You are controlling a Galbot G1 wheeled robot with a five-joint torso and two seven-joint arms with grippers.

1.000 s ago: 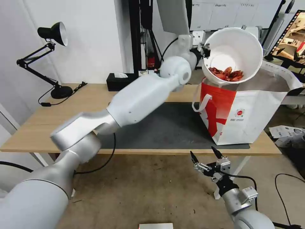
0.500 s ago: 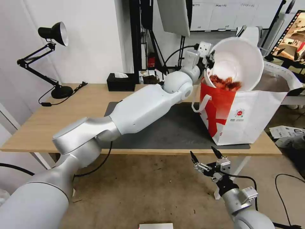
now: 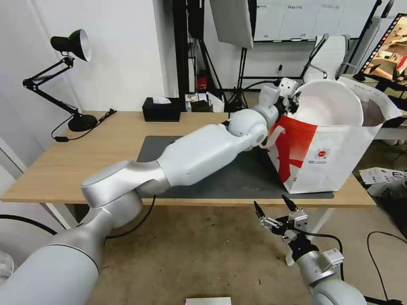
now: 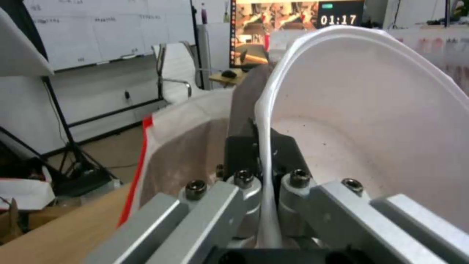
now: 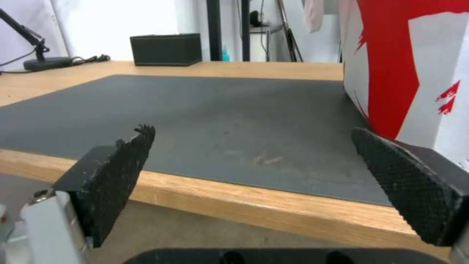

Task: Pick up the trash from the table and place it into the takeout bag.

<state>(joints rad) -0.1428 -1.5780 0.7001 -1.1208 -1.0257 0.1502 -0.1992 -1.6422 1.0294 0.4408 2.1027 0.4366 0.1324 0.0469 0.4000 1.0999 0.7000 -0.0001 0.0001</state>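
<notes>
Resting tilted in the open mouth of the takeout bag (image 3: 335,156), the white bowl (image 3: 330,103) lies partly below the bag's rim with its inside facing the head camera; its contents cannot be made out in this view. The left gripper (image 3: 292,103) is at the bowl's near-left edge, jaws clenched on the rim; in the left wrist view the thin white rim of the bowl (image 4: 371,121) runs down between the two black fingers (image 4: 285,146), and the bag's lining (image 4: 190,146) lies just beyond. The left arm extends across the dark grey mat (image 3: 229,178) toward the bag, which stands upright on the mat's right end on the tabletop (image 3: 85,144). The right gripper (image 3: 275,207) is just in front of the tabletop's front edge, near the bag's front corner, jaws released and spread wide apart, holding nothing. A black tissue box (image 3: 161,109) and a black desk lamp (image 3: 70,76) stand at the far side of the tabletop.
</notes>
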